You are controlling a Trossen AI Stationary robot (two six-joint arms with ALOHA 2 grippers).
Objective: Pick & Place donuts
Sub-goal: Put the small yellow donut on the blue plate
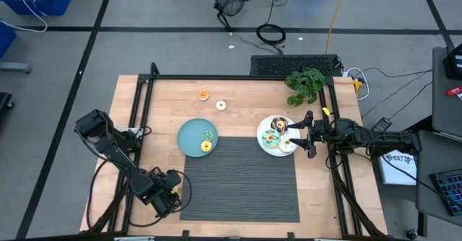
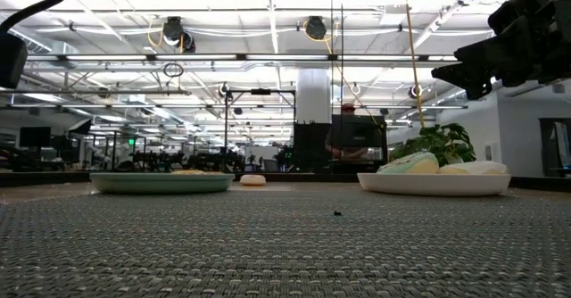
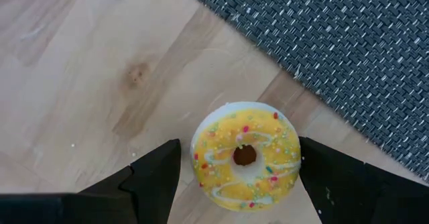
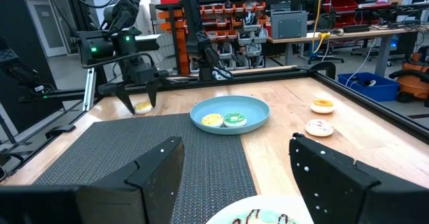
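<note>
Yellow donut [image 3: 245, 157] lies centred between the left gripper's [image 3: 240, 184] wide-open, empty fingers, teal plate [image 1: 189, 138] at one o'clock.

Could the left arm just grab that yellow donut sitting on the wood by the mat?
Probably yes. The left gripper hangs right over the yellow donut, its open fingers on either side, and nothing else lies between them on the bare table.

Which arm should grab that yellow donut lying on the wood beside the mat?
Left. The left gripper is open with the yellow donut between its fingers; the right gripper is across the table over the white plate.
</note>
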